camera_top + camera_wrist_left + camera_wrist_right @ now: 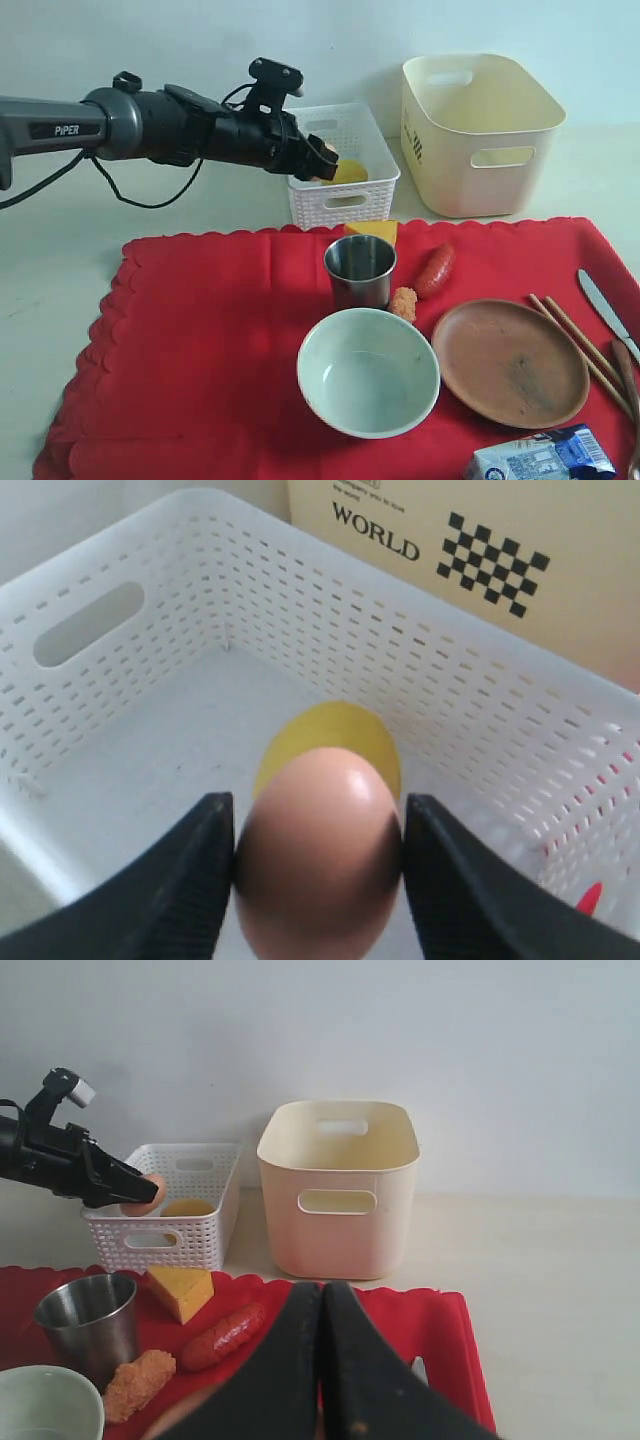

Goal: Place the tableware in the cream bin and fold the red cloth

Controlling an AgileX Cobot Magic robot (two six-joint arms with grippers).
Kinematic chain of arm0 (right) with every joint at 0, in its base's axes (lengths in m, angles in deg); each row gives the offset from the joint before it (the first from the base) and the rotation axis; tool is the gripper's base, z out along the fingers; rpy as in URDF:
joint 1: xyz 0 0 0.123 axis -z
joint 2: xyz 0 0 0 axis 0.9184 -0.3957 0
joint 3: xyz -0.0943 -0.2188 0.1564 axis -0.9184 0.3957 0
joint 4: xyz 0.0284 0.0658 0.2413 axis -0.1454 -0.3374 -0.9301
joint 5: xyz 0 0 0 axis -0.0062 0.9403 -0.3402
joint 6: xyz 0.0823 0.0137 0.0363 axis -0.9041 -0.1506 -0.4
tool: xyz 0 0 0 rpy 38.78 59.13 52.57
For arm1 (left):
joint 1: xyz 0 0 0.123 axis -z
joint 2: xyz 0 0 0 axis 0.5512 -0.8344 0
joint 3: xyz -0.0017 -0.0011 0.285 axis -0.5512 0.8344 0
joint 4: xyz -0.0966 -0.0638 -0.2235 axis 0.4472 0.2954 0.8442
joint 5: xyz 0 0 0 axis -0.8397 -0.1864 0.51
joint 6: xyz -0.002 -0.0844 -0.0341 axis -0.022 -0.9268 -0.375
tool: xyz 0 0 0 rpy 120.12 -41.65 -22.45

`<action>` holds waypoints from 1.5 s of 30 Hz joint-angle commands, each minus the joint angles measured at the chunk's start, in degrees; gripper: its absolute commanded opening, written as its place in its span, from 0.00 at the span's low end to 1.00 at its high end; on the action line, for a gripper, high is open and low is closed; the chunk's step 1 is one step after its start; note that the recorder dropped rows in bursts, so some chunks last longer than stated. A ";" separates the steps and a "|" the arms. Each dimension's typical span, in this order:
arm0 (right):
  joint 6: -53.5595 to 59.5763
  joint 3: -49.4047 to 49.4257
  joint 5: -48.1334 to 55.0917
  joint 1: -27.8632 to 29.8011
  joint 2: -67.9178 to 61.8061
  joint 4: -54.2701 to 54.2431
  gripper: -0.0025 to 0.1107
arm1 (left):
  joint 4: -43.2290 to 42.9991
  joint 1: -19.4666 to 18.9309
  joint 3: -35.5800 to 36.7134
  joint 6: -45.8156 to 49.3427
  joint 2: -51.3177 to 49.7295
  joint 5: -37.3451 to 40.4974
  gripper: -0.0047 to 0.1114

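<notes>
While the left gripper (323, 165) is clenching the egg (318, 865) between its two black fingers and hanging it over the inside of the white lattice basket (150, 650), where a yellow lemon (330, 735) is already lying, the step in hand is looking like the clearing of food off the red cloth (200, 330), a preliminary to the task proper. The right gripper (322, 1360) is waiting with its jaws pressed together on nothing, high over the cloth's near right part. None of the tableware is sitting in the cream bin (480, 150), which is standing just beside the basket on the bare table behind the cloth. The steel cup (360, 270), the pale bowl (368, 372), the brown plate (510, 362), the chopsticks (580, 345) and the knife (605, 310) are all lying on the cloth, so the task is judging as barely begun. The cheese wedge (372, 230), the sausage (435, 270), a fried piece (404, 303) and the carton (540, 458) are crowding the cloth too. The next move is calling for a small lowering and a gentle parting of the fingers so that the egg is settling beside the lemon, not dropping onto it, and then a lift clear of the basket wall before anything else is being reached for
</notes>
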 commanded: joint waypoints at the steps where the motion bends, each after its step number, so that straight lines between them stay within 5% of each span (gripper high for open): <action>1: 0.02 0.27 -0.79 -0.02 0.31 -0.13 0.02 | 0.28 -0.03 -0.41 0.36 0.71 -0.83 0.53; 9: 0.02 0.27 -0.79 -0.02 0.31 -0.13 0.02 | -0.30 -0.03 -0.41 0.14 3.52 1.41 0.53; 17: 0.02 0.27 -0.79 -0.02 0.31 -0.13 0.02 | -13.44 -0.03 -0.41 -9.26 6.83 9.76 0.51; 27: 0.02 0.27 -0.79 -0.02 0.31 -0.13 0.02 | -31.69 -0.25 -0.41 -23.50 10.95 24.01 0.04; 45: 0.02 0.27 -0.79 -0.02 0.31 -0.13 0.02 | -53.67 -0.25 0.29 -51.84 16.95 36.45 0.04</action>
